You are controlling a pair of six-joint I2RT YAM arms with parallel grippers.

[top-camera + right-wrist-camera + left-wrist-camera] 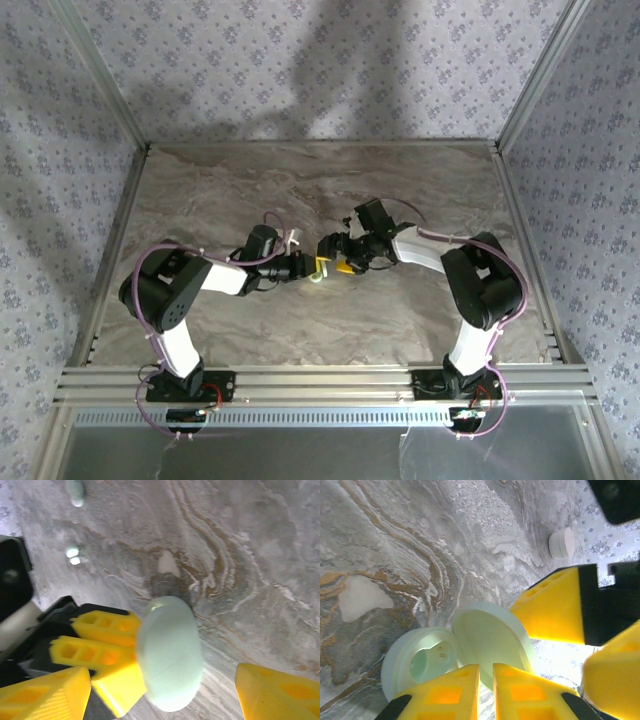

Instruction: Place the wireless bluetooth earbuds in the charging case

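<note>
In the top view, I see both arms meet in the middle of the bench (420, 190). The left gripper (311, 268) and the right gripper (344, 262) are nose to nose. The charging case (318, 276) is a small pale spot between them.

In the left wrist view, the charging case (470, 650) is open. Its lid (490, 637) stands up in the middle of the frame. The bottom half, with its wells (427, 661), is at the lower left, and the wells look empty. The left fingers (452, 695) are narrow, with a thin gap, and they sit empty by the near edge of the case. A round white thing (561, 542) sits on the bench at the upper right. I cannot tell what it is.

In the right wrist view, the smooth back of the case (170, 652) is in the middle. The right fingers (280, 690) stand wide at the bottom corners, one on each side, and touch nothing. Two tiny bright bits at the upper left may be the earbuds (73, 556), but they are blurry.

I think the case is open but not held, and no bud is in yet. Next, the right arm should pick up one bud softly and bring it to a well while the left arm holds the case steady.
</note>
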